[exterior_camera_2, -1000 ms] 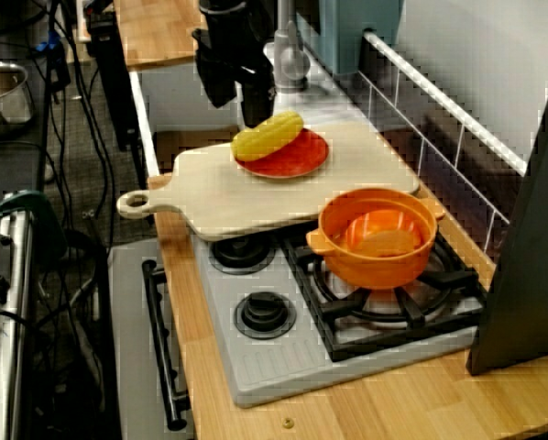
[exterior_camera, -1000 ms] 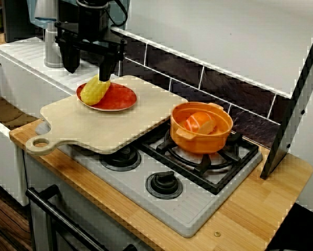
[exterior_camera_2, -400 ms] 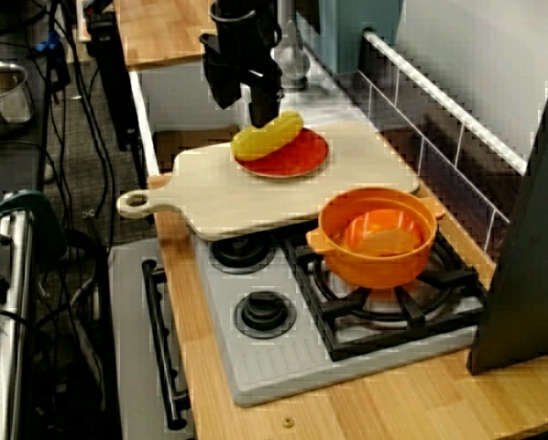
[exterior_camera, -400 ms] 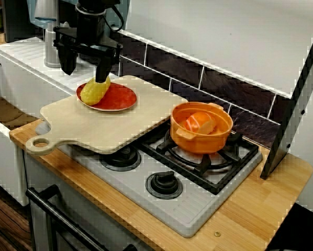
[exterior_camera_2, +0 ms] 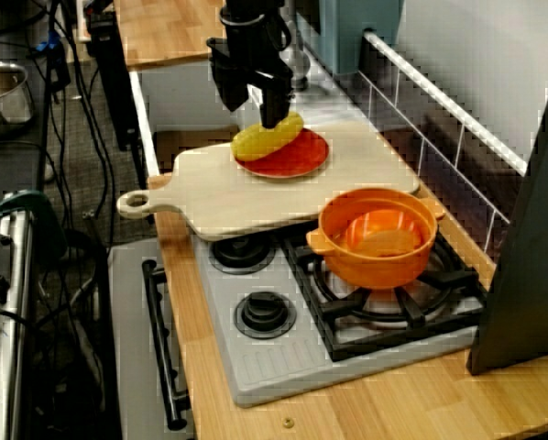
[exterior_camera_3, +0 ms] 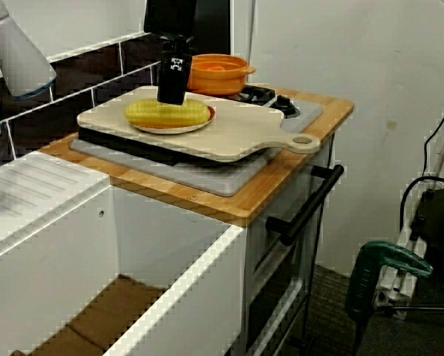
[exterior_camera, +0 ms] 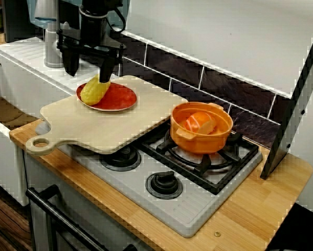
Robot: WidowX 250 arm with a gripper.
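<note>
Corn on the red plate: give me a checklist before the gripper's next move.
1. The gripper is open: ok.
2. The corn lies on the red plate: ok.
3. The corn is centred between the fingers: not ok, one finger stands over it.
4. Finger touching the corn: cannot tell.
5. The red plate sits on the cutting board: ok.
6. The orange pot is apart from the gripper: ok.

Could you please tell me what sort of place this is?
Probably a kitchen, perhaps a mock-up: a grey gas hob with black grates, an orange two-handled pot on it, and a white sink beside it.
</note>
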